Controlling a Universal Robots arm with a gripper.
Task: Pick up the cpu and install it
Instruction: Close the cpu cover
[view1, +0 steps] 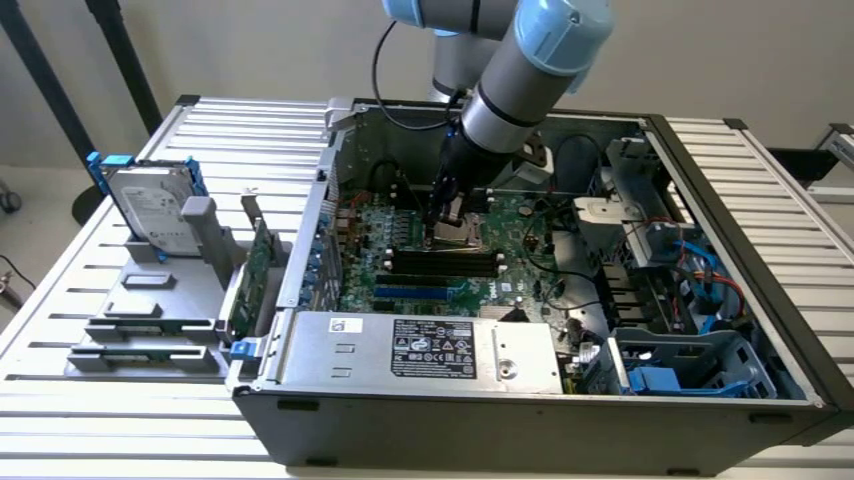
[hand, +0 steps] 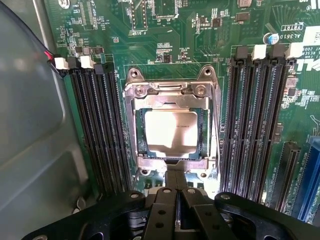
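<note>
Here we see the flat square silver-topped cpu lying in the silver metal socket frame, its dark rim close to the frame all round. Long black memory slots stand just beside the socket frame on two sides. The black gripper, fingers pressed together, hangs over the socket frame's edge, inside the open grey computer case.

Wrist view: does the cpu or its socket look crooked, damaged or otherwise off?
Nothing stands out. The cpu lies flat and square inside the socket frame, its edges parallel to it. The shut gripper sits at one edge of the frame.
</note>
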